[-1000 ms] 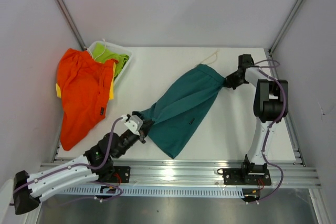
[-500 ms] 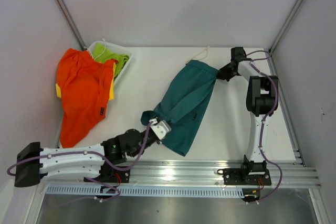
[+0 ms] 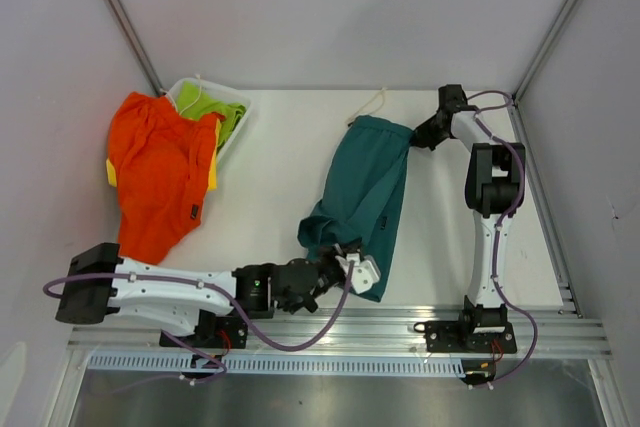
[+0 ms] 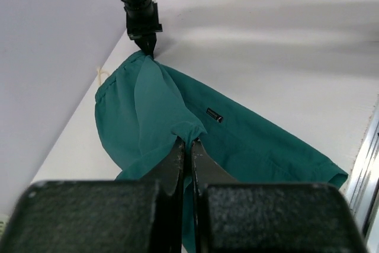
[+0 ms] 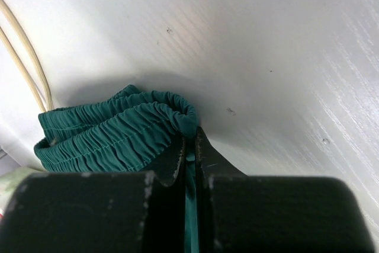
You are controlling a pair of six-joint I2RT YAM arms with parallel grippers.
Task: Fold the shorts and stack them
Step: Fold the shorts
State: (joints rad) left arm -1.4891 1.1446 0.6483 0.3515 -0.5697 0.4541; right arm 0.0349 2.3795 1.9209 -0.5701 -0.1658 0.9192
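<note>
The teal shorts (image 3: 365, 187) lie stretched from the back of the table toward its near edge. My right gripper (image 3: 420, 137) is shut on the ruffled waistband (image 5: 112, 131) at the far end. My left gripper (image 3: 335, 250) is shut on a bunched fold of the teal shorts (image 4: 154, 105) near the front. The left wrist view shows the right gripper (image 4: 147, 48) pinching the far corner. The white drawstring (image 3: 375, 102) trails behind the waistband. The orange shorts (image 3: 160, 177) lie crumpled at the left, apart from both grippers.
A white bin (image 3: 240, 112) at the back left holds lime-green cloth (image 3: 210, 105). A yellow edge (image 3: 212, 175) shows under the orange pair. Grey walls close in on three sides, and a metal rail (image 3: 340, 327) runs along the near edge.
My left gripper has swung right along the near edge, carrying the shorts' lower end. My right gripper has shifted slightly back and left. The teal shorts now hang more front-to-back.
</note>
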